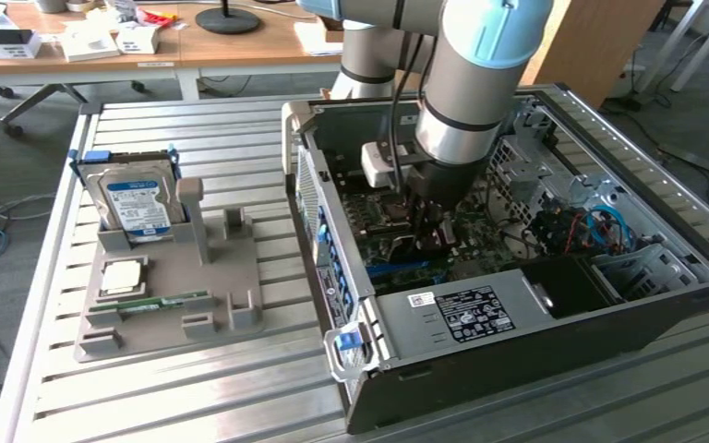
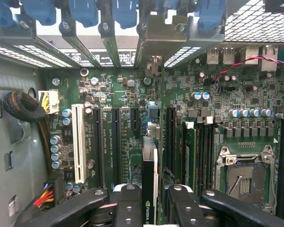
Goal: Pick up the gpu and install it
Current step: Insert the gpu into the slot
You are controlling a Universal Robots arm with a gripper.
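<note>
holds the gpu (image 2: 150, 179) edge-on in the gripper (image 2: 153, 201), with the dark fingers (image 2: 128, 203) closed partway and pressed against its two flat faces

carries the card upright inside the open computer case (image 1: 502, 360), directly over the motherboard (image 2: 217, 118), among the black expansion slots (image 2: 116, 142) that run near the white slot (image 2: 78, 142); contact between card edge and slot not discernible

treat as light and stiff, judging by the thin flat board; expect no sag under its own weight

treat as fragile: avoid squeezing on raised components or on the contact edge; judge the flat faces near the edge away from the slots as the sound place to take hold, as gripped here

expect the smooth faces to slip under a sideways push; hold the pinch square to the board

watch for tilt: judged risk of a bent bracket or a scraped slot with the card off vertical

note the blue-labelled hard drive (image 1: 137, 205) and the small memory stick (image 1: 158, 302) in the grey holder (image 1: 145, 341), well apart from the case, on the exterior view's left
</note>
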